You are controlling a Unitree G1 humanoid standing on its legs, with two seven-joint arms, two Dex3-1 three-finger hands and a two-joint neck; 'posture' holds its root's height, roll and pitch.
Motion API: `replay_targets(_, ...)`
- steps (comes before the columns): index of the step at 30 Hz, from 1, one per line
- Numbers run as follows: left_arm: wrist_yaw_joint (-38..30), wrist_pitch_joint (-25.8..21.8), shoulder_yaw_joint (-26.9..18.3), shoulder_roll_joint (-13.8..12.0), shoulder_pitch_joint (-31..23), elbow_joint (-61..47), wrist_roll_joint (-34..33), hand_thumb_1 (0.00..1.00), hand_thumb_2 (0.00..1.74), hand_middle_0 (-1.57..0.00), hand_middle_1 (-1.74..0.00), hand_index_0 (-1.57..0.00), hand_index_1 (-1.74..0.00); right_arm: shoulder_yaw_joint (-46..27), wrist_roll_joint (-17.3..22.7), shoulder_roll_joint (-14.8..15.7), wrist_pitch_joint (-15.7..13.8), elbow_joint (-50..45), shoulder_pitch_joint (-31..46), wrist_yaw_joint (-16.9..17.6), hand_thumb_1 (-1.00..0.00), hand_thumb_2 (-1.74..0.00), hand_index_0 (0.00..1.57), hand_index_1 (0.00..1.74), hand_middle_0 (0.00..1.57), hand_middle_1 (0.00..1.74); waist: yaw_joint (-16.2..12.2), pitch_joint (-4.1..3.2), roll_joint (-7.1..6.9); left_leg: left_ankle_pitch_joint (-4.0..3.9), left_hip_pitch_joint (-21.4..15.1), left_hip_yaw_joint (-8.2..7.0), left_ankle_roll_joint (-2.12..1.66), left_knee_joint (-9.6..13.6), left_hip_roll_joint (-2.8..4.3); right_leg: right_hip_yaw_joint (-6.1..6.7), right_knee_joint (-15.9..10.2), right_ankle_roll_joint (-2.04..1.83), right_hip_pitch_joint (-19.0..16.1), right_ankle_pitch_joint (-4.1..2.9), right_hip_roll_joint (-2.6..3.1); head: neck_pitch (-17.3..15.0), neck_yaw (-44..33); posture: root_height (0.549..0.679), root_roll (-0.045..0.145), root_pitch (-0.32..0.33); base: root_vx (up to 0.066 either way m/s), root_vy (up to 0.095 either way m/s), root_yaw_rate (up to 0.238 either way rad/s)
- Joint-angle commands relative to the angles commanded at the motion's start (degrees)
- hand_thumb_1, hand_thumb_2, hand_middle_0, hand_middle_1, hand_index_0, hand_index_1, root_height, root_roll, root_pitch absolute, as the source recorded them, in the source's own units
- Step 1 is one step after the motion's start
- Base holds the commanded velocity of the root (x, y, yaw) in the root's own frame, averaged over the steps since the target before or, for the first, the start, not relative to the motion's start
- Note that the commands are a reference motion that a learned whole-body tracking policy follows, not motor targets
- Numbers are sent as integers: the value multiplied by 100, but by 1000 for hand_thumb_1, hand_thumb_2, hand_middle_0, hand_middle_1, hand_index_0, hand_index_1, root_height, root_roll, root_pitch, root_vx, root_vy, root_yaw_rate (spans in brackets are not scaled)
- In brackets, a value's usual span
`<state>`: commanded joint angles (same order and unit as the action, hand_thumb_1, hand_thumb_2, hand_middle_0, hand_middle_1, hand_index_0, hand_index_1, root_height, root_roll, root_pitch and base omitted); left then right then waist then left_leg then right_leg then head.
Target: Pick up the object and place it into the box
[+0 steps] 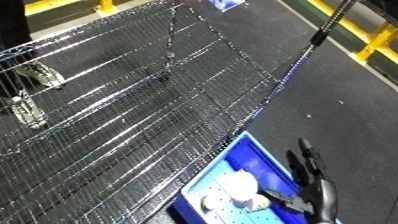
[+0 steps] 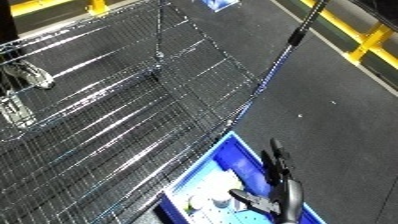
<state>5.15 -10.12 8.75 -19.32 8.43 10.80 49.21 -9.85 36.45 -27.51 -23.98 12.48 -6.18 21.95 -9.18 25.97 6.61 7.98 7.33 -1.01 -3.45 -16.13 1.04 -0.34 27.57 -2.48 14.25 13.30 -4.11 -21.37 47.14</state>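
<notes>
A blue bin sits at the bottom of the view, beside the edge of a wire mesh surface. Inside it lie a white rounded object and a smaller pale item. My right hand hovers over the bin's right side, open, with straight fingers pointing away from me and the thumb stretched out toward the white object. Nothing is held in it. The left hand does not show in either view.
Two sneakers show through the mesh at the left. A dark pole runs diagonally at the upper right over dark floor. Yellow barriers line the right edge. A blue and white item lies at the top.
</notes>
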Motion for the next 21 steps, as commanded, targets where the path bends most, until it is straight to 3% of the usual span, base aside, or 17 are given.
replay_targets(7, 46, 26, -47, -2, -88, -21, 43, 1000, 1740, -1570, -1740, -1570, -1740, -3, -30, 33, 49, -84, 81, -164, 0, 0, 0, 0, 0, 0, 20, -9, -5, -11, -4, 33, -2, -5, -4, -18, 9, 14, -15, 1, -3, 74, -198, 670, 82, 27, 33, 5, 19)
replay_targets(13, 38, 31, -24, 50, -187, -102, 64, 1000, 1740, -1570, -1740, -1570, -1740, 142, -176, 77, 111, -472, 97, -616, 0, 0, 0, 0, 0, 0, 72, -13, -16, -3, 15, 76, -17, -70, -11, -45, 20, 41, -50, 19, -17, -24, -628, 670, 85, 21, 46, 12, 21)
replay_targets(21, -11, 138, -7, 41, -236, -234, 4, 1000, 1740, -1570, -1740, -1570, -1740, 632, -412, 195, 364, -1013, -18, -1222, 0, 0, 0, 0, 0, 0, 274, -4, -198, 70, 121, 162, 2, -301, -11, -99, 109, 75, -69, 45, -14, -114, -1317, 669, 83, 9, 43, -40, 80)
